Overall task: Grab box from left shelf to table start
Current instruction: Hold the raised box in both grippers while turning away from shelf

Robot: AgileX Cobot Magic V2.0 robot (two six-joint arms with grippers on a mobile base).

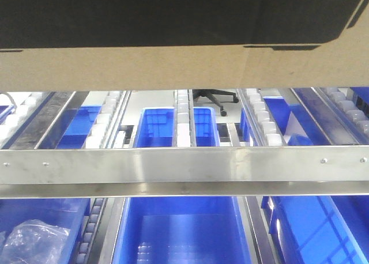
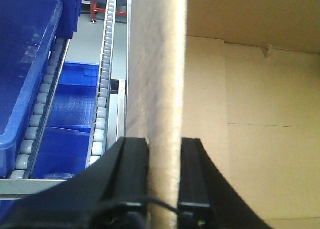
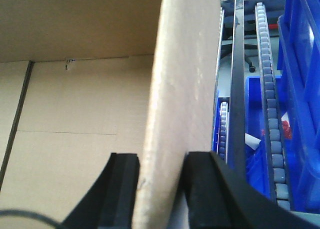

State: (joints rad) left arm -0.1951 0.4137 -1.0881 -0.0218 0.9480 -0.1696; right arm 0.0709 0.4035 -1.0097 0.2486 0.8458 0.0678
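Observation:
The brown cardboard box point(image 1: 173, 68) fills the top of the front view, its black printed panel above a bare brown strip. It hangs above the shelf's steel front rail point(image 1: 184, 165) and roller tracks point(image 1: 183, 120). My left gripper point(image 2: 165, 176) is shut on the box's left wall point(image 2: 160, 79), one black finger outside and one inside. In the right wrist view my right gripper point(image 3: 161, 189) is shut on the box's right wall point(image 3: 182, 74) the same way. The box's inside point(image 3: 75, 104) looks empty where it shows. The table is out of view.
Blue plastic bins point(image 1: 179, 125) sit on and under the shelf's tracks, with another bin point(image 1: 181, 229) on the lower level. A clear plastic bag point(image 1: 34, 241) lies in a bin at lower left. An office chair point(image 1: 214, 97) stands behind the shelf.

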